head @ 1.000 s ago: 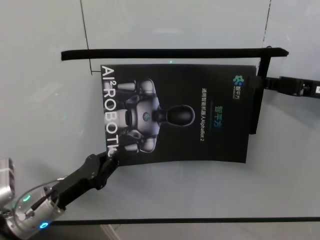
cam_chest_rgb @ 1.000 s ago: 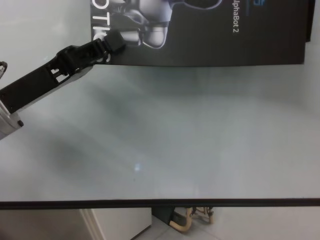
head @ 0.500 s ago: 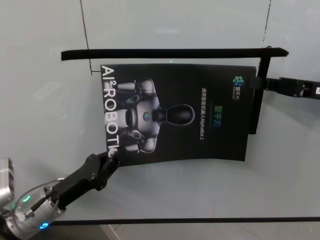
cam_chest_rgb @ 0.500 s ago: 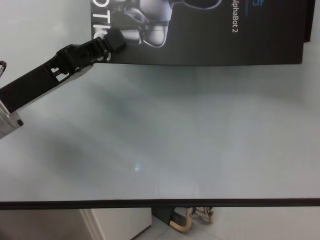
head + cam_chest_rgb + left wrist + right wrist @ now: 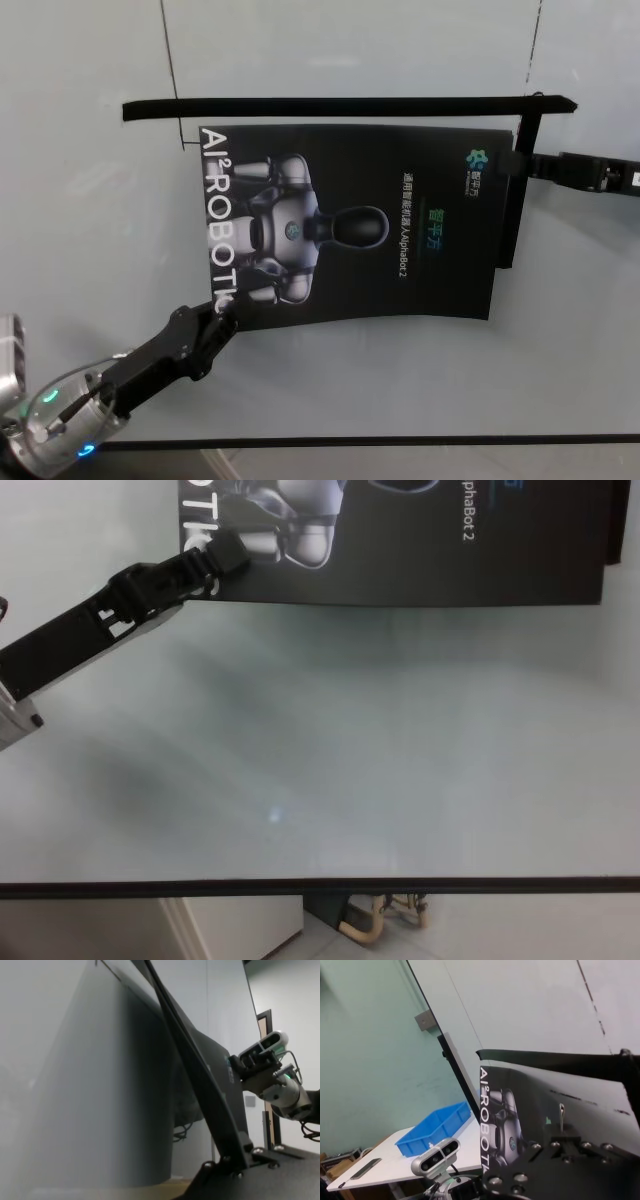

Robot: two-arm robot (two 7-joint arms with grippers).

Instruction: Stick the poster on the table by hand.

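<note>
Two grippers at poster (image 5: 350, 225) just off table (image 5: 90, 200), left gripper (image 5: 222, 312) clamped on near-left corner, right gripper (image 5: 512, 163) pinching far-right edge, blue bin (image 5: 434, 1128) contents unseen.

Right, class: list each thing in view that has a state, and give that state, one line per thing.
poster: just off the table, near edge bowed, held at two corners.
left gripper: shut on the poster's near left corner.
right gripper: shut on the poster's far right corner.
table: behind the poster.
black tape strips: lying along the poster's far and right edges.
</note>
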